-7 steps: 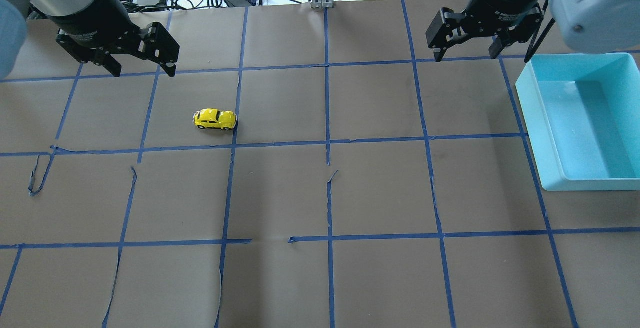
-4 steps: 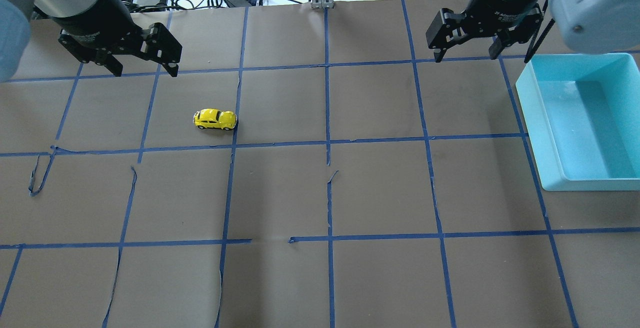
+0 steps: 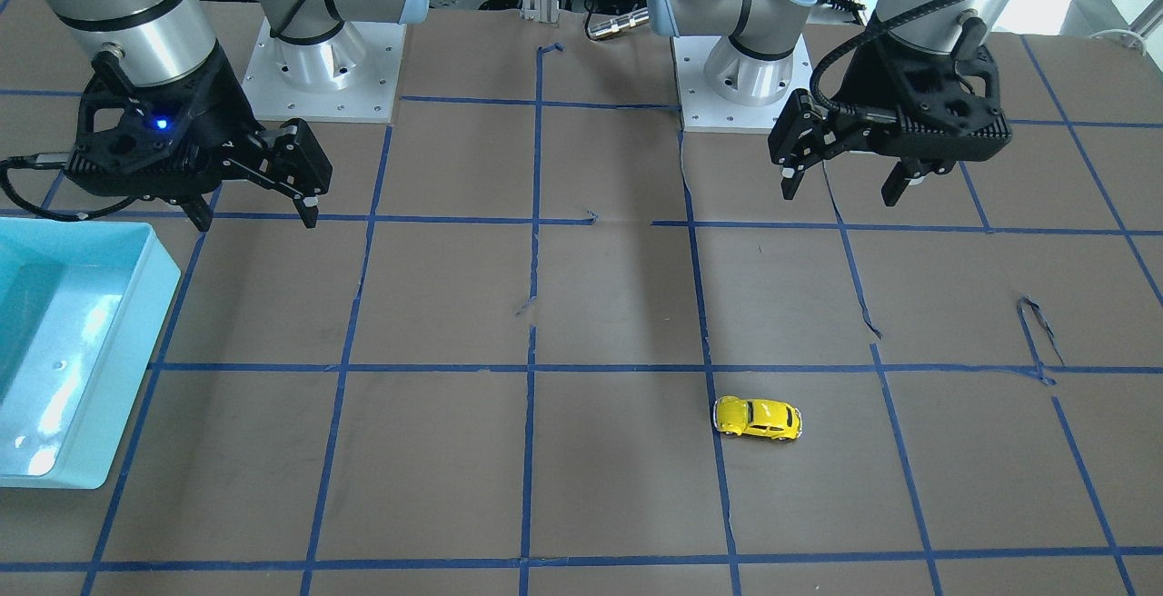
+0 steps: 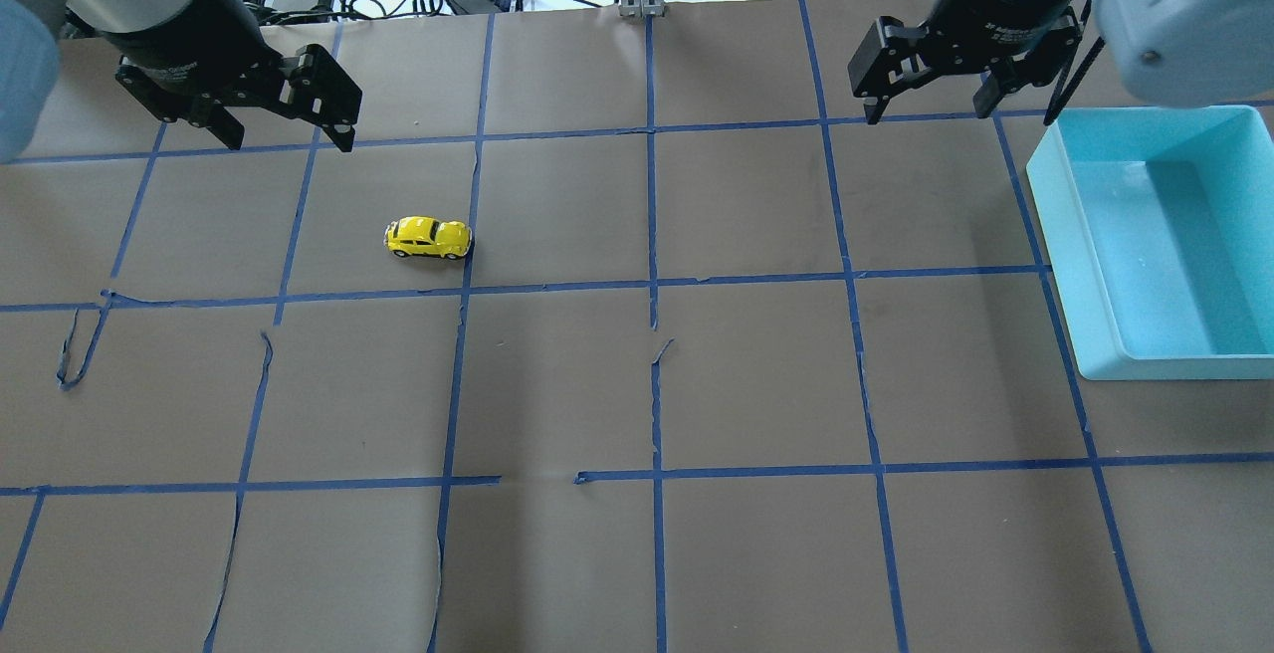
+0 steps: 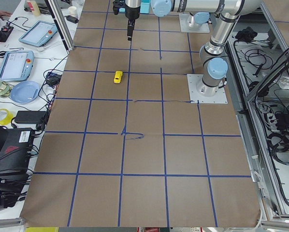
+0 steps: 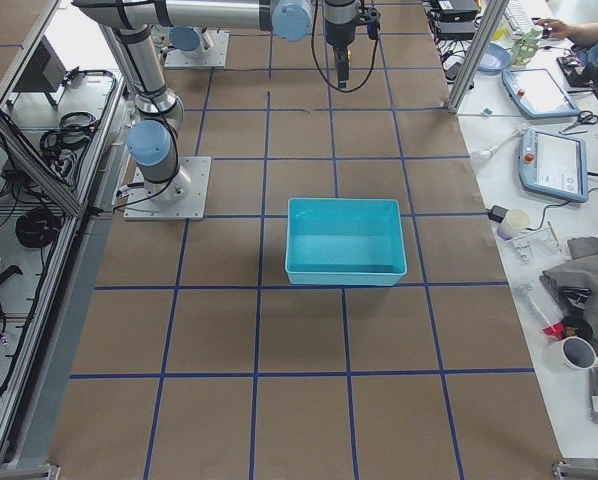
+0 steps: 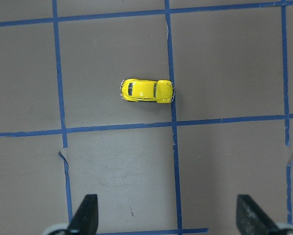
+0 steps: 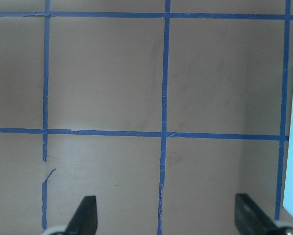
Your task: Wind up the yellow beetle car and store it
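The yellow car [image 4: 428,238] stands on its wheels on the brown paper-covered table [image 4: 756,384], on the robot's left half, inside one square of the blue tape grid [image 4: 652,235]. It lies crosswise to the robot, one end right at a tape line and its side near the line that crosses it. Nothing touches it. The left gripper [image 4: 289,142] hangs above the table well apart from the car, over the next row of squares, pointing down, its two fingers [image 7: 85,215] spread wide with nothing between them. In the left wrist view the car sits far ahead, roughly midway between the fingers, with bare paper and tape lines in between. The right gripper [image 4: 929,115] hangs over the other half of the table, also released, fingers wide apart and holding nothing. It is near the corner of a turquoise bin [image 4: 1057,225] that sits open-topped on the table's right half, and it is not over the bin. The right wrist view shows only paper, tape lines and a pale strip of the bin at its right border. The car and the bin are well apart, several grid squares between them
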Tool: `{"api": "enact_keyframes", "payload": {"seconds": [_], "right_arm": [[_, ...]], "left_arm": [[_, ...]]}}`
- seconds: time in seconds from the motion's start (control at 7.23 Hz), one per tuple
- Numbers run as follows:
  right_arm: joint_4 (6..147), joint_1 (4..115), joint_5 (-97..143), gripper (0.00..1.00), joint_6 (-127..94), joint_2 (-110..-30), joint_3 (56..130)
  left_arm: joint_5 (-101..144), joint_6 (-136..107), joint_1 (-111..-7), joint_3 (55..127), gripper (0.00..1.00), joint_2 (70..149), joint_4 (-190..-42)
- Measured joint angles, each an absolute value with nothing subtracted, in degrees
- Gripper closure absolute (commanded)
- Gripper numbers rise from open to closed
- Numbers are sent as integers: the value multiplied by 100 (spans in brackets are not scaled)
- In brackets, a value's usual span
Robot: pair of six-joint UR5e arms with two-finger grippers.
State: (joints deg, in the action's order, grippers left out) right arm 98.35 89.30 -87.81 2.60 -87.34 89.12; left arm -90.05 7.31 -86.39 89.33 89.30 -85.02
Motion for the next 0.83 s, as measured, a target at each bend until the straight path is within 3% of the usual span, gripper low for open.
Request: {"api": "enact_keyframes", "payload": {"seconds": [0.28, 0.83], "right_arm": [[9835, 8929, -8786, 0, 263, -8736, 8912], [9835, 8929, -8778, 0, 264, -8736, 8912]], "left_arm": [[-8922, 1157, -8634, 8945, 1, 8989, -8445], [-8661, 4907, -8611, 9242, 0, 9667, -8169]]}}
